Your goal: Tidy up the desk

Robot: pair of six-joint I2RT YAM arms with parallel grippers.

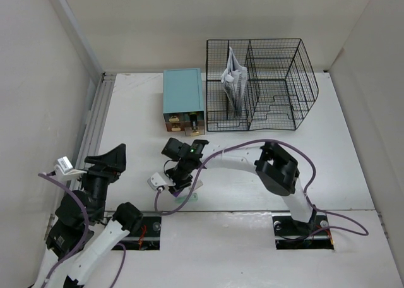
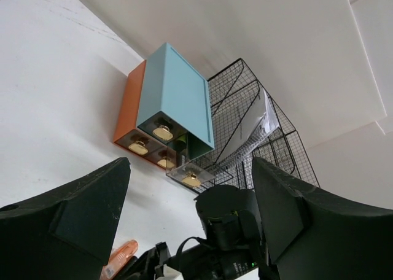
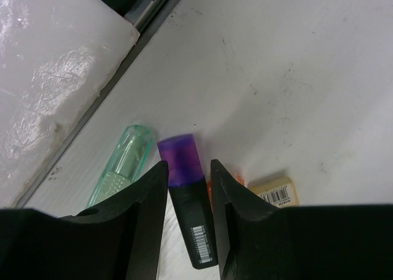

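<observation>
Nearest us, the left hand [image 2: 190, 163] hangs wide open and empty, off to the left above the counter [image 1: 328, 162], the white top that lies under everything here. The counter is rigid and fixed, with nothing on it to grip; what we must handle is the small stuff lying on it. Just past the bases, the right hand [image 3: 188, 166] points down with its jaws part open astride the purple marker [image 3: 187, 200]. A gap shows on one side, so we judge the marker not gripped. It looks light, stiff and smooth, and likely to slip or roll. We would pinch it across the middle of the barrel, not on the cap. Beside it we count one green marker [image 3: 123, 163], one orange thing [image 2: 120, 255] that is mostly hidden, and one eraser [image 3: 276, 192]. Farther back stand one box [image 1: 183, 92], with four knobs on its drawers and one drawer pulled out, and one rack [image 1: 271, 79] holding one sheaf of papers [image 1: 232, 79].
</observation>
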